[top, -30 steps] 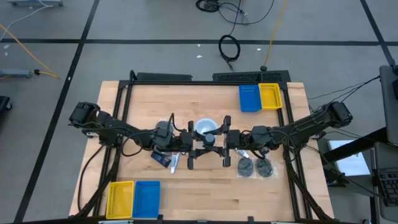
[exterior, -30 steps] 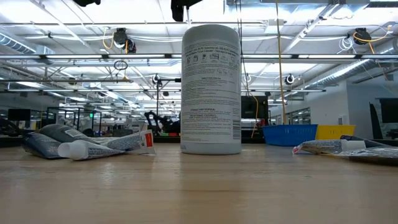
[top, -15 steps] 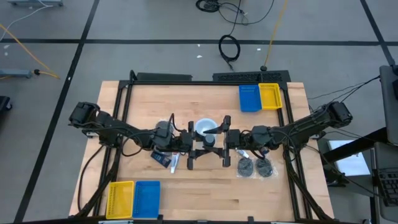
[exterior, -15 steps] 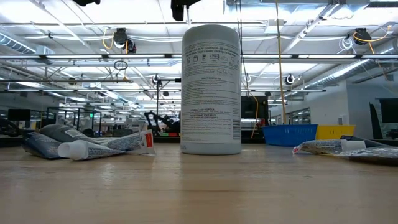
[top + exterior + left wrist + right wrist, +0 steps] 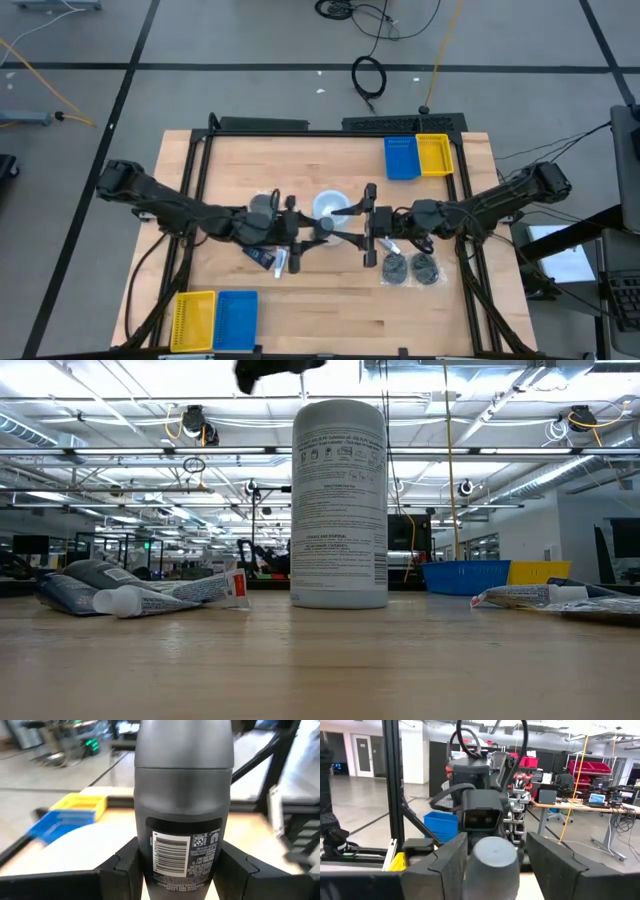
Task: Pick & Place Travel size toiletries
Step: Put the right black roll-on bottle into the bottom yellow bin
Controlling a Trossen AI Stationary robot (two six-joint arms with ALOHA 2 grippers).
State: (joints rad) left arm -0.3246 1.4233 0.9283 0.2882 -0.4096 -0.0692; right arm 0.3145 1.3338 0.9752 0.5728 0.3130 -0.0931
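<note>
High view: the left gripper (image 5: 318, 236) and right gripper (image 5: 345, 220) meet at table centre, at 6 o'clock of the white cylinder (image 5: 329, 206); tubes (image 5: 272, 257) lie at 8 o'clock, dark discs (image 5: 411, 268) at 4 o'clock.

Low view: cylinder upright, tubes on the wood.

Left wrist view: fingers (image 5: 122, 867) clenched on a grey bottle (image 5: 183, 805).

Right wrist view: fingers (image 5: 451, 857) flank the bottle's cap (image 5: 494, 856), apparently released.
</note>
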